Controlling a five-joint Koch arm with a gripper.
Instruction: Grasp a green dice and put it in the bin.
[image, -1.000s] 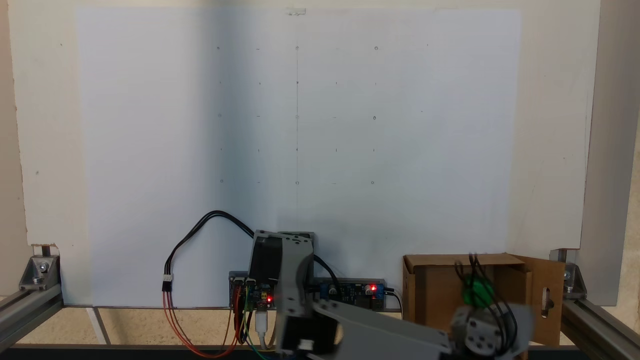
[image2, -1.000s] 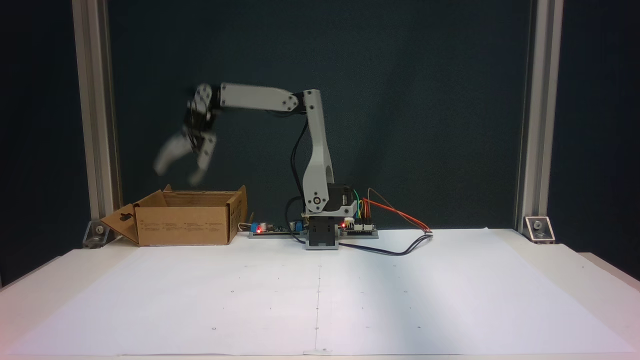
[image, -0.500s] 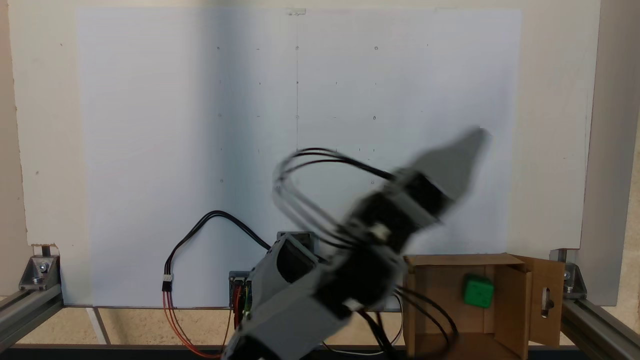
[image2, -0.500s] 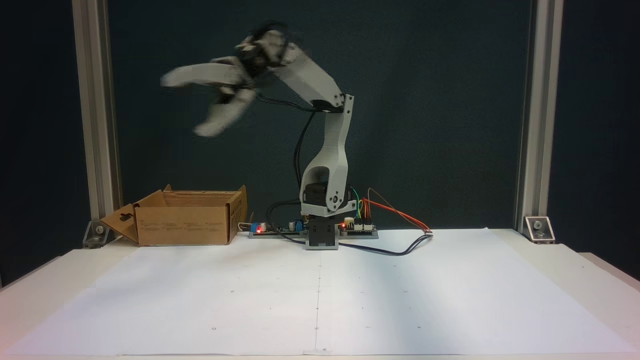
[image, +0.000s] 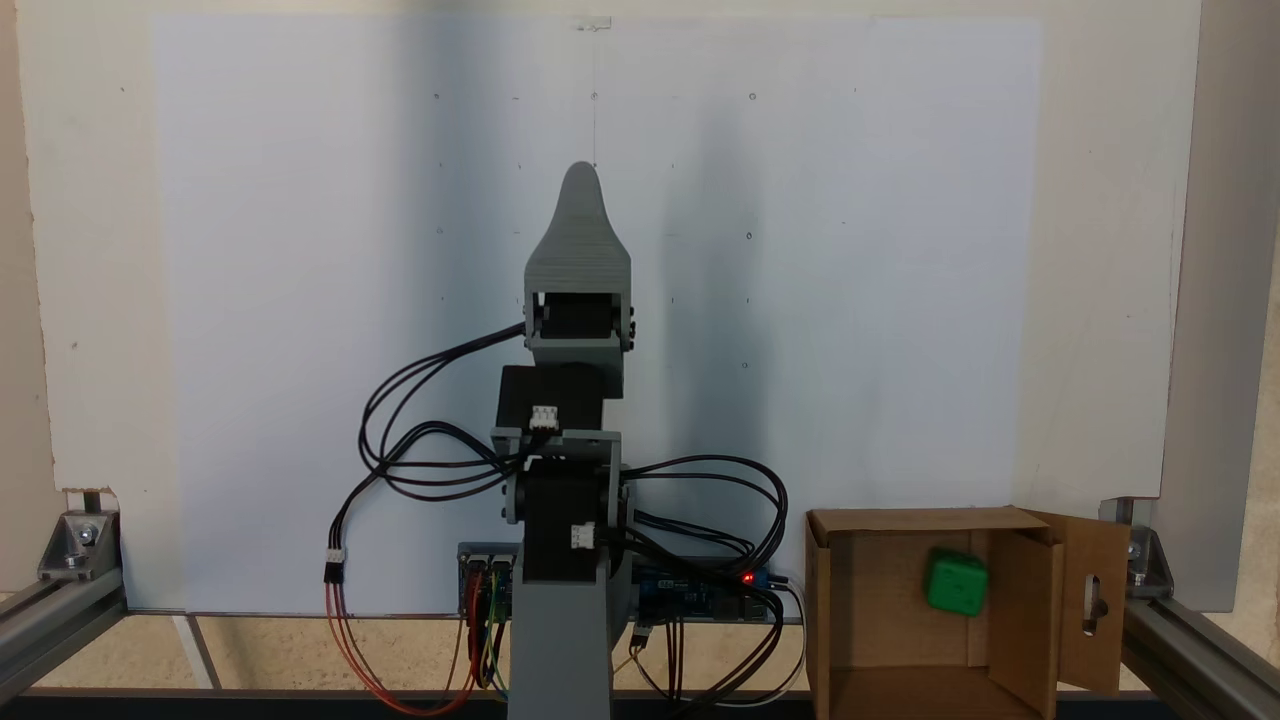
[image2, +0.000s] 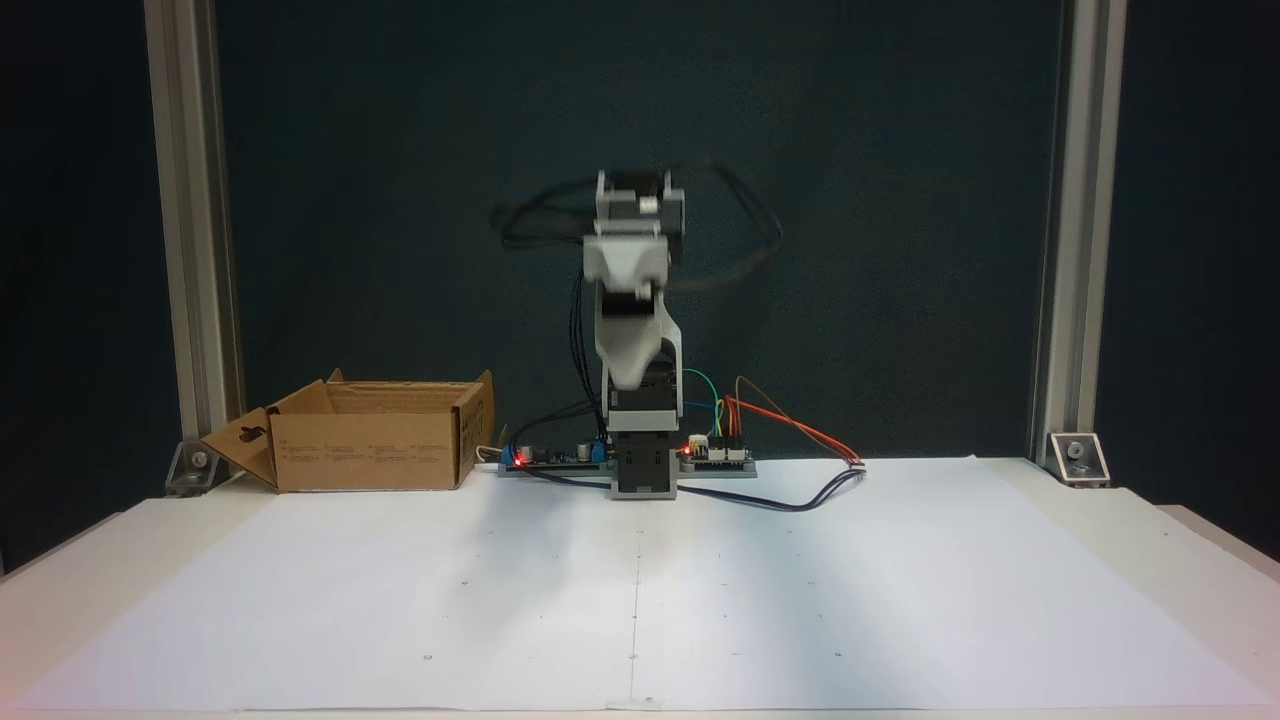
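Sitting inside the bin, green dice looks delivered (task likely done); gripper points out over the worktop, jaws stacked, can't tell its opening.

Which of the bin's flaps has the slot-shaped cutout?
The flap folded outward on the right side of the bin in a fixed view; the inner flap beside the green dice is plain.

Grey plastic arm folded upright over base; grey tapered gripper pointing forward, jaws stacked, gap unreadable.
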